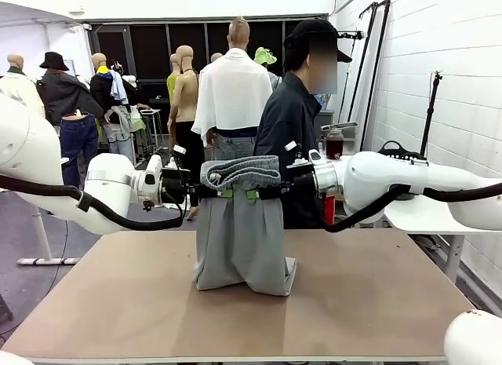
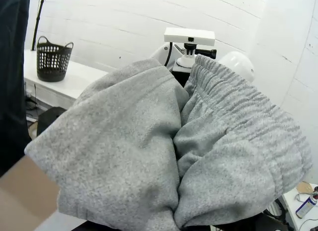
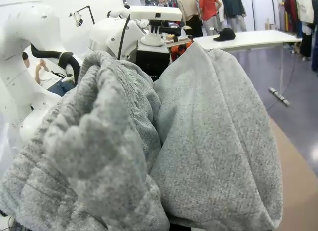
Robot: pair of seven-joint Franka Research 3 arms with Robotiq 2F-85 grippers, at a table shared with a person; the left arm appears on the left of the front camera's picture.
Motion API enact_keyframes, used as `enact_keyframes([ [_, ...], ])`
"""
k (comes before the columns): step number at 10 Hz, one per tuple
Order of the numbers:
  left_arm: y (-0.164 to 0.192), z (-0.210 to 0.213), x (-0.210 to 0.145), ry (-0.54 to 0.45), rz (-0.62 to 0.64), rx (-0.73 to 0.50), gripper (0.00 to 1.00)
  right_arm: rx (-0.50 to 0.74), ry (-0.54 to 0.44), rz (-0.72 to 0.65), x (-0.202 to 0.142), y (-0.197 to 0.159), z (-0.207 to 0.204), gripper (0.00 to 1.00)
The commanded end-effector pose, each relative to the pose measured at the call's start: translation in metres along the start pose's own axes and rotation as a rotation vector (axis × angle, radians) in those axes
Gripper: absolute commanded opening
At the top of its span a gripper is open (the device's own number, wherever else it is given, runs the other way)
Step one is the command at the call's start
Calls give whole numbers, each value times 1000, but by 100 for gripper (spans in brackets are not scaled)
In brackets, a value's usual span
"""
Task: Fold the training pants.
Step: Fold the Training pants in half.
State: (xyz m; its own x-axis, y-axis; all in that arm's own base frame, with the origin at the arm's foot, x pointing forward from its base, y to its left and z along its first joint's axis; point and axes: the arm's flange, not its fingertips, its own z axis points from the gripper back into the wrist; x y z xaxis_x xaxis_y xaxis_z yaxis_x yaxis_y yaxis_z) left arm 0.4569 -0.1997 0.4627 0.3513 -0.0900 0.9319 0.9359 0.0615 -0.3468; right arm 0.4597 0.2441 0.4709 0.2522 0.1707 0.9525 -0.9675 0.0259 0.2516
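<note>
1. The left gripper (image 1: 222, 193) reached in from the left side, level and well above the tabletop (image 1: 376, 294). Its jaws were pinched tight on the left side of the training pants (image 1: 241, 239), with a green pad (image 1: 226, 194) showing against the cloth.
2. The training pants, light grey jersey sweatpants, hung between the two grippers over the middle of the tabletop. The gathered elastic waistband (image 1: 239, 173) was bunched and draped over the top. The lower end rested crumpled on the tabletop, nearer the far edge.
3. The right gripper (image 1: 257, 194) came in from the right at the same height, facing the left one. It was clamped tight on the right side of the pants.
4. A person in dark clothes (image 1: 287, 137) stood just behind the far edge, behind the hanging pants.
5. In the left wrist view, grey folds (image 2: 149, 156) lay close to the camera, and a black mesh basket (image 2: 53, 61) stood on a white side table (image 2: 74, 82).
</note>
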Motion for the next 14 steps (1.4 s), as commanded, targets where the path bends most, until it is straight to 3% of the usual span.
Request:
enact_keyframes([
  [1,-7,4,-8,40,132,-20,0,14,-7,-123,-24,1,-4,0],
  [5,5,3,-36,109,422,-117,0,26,9,-288,-67,1,-8,0],
  [9,17,4,-79,187,630,-247,0,48,43,-423,-84,4,1,0],
  [14,24,11,-122,118,772,-269,0,56,17,-614,-138,4,-4,0],
])
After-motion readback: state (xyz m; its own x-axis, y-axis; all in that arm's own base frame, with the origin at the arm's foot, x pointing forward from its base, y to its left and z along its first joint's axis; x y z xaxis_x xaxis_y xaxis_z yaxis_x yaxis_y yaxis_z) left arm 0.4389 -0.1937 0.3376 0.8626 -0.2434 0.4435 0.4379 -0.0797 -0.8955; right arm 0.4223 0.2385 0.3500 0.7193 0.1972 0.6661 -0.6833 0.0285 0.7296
